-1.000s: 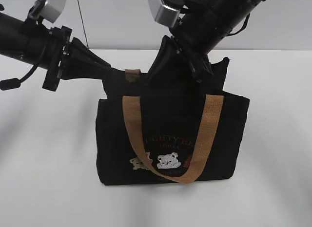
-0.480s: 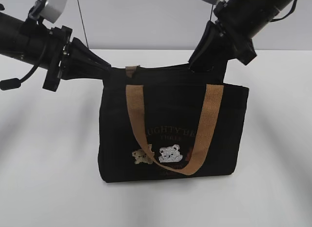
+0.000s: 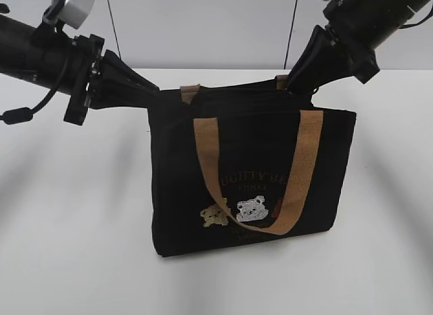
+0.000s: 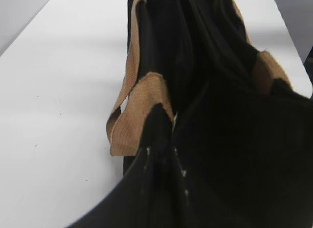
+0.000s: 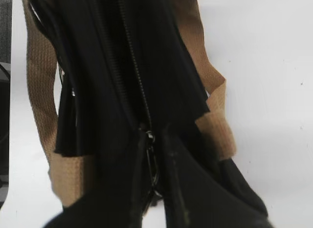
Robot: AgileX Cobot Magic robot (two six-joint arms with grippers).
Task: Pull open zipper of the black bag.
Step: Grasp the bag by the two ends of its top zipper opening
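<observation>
Exterior view: the bag point(image 3: 254, 170) stands upright near the middle of the white worktop point(image 3: 74, 227), bear patches and a tan handle point(image 3: 298, 173) facing the camera. The left hand point(image 3: 150, 92) pinches the bag's top left corner; the right hand point(image 3: 298, 82) pinches at the top right end. Only the right wrist view shows the zipper point(image 5: 134, 76), its teeth running away along the top, and the fingers point(image 5: 173, 189) pressed on the metal pull point(image 5: 150, 159). The left wrist view shows fingers point(image 4: 156, 140) nipping black fabric beside a strap end point(image 4: 146, 98).
</observation>
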